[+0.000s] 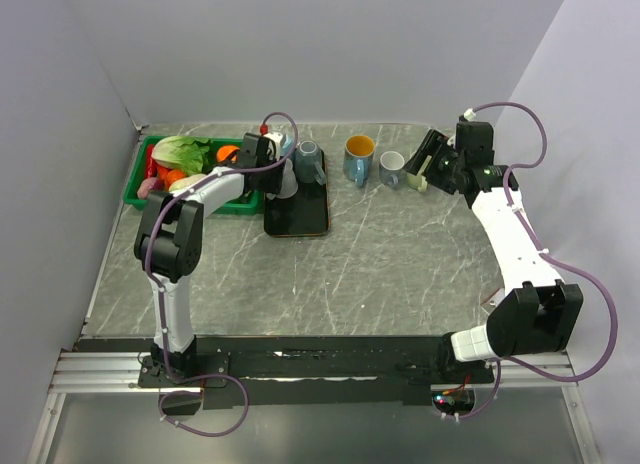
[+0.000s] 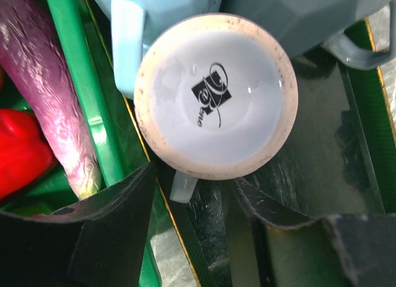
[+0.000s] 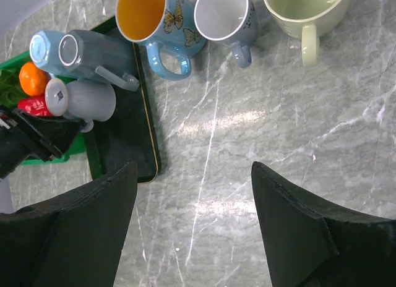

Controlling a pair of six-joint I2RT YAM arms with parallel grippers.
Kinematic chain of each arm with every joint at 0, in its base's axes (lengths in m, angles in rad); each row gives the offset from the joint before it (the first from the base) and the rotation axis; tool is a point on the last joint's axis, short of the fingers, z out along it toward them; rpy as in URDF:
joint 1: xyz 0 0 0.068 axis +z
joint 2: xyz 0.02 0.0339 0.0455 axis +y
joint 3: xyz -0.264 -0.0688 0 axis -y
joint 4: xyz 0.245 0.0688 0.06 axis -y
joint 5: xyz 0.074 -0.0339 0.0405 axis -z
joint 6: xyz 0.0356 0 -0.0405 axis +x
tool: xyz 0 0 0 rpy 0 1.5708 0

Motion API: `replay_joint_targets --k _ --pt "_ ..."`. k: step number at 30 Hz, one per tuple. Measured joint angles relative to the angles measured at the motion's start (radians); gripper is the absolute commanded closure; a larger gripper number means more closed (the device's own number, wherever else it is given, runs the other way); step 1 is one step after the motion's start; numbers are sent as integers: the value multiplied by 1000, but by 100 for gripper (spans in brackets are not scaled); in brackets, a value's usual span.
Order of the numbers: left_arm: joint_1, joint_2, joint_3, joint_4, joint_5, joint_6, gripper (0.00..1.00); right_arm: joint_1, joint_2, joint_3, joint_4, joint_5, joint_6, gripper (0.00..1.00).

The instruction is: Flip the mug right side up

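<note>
- Six mugs, one flat black tray (image 1: 300, 222), one green plastic crate (image 2: 80, 64), two grippers.
- Inside the crate: one purple eggplant (image 2: 43, 83), one red pepper (image 2: 18, 151), one orange (image 3: 32, 78), one leafy green lettuce (image 1: 185, 152).
- On the tray, bottoms up: grey mug with a white bottom and black mark (image 2: 216, 95), and big grey-blue mug (image 3: 99, 52).
- Beside them, also bottom up: light blue mug (image 3: 46, 49); cannot tell if on the tray.
- On the grey stone table (image 1: 400, 264), openings up: blue butterfly mug with orange inside (image 3: 151, 21), small grey mug with white inside (image 3: 226, 18), pale green mug (image 3: 303, 12).
- Left gripper (image 2: 195, 194): half open, holding nothing, just by the white-bottomed mug's handle.
- Right gripper (image 3: 193, 169): wide open, empty, above the table.
</note>
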Motion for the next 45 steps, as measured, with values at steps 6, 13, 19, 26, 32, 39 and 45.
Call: replay_joint_targets --k 6,13,19,26,32,39,45 --pt "0 0 0 19 -3 -11 58 0 0 -3 0 1 0 20" --pt "-6 0 -4 27 3 -28 72 0 -3 -5 0 4 3 20" --pt "-9 -3 -23 58 10 -28 99 0 -18 -23 0 4 8 20" --pt "-10 -12 -44 86 15 -37 99 0 -19 -27 0 2 10 14" --pt "-7 -48 -85 92 44 -85 99 0 -76 -97 48 -49 11 0" --pt "-1 -153 -180 43 141 -194 99 0 -158 -156 135 -209 24 0" --pt "-1 -273 -248 23 246 -285 99 0 -200 -260 299 -385 104 1"
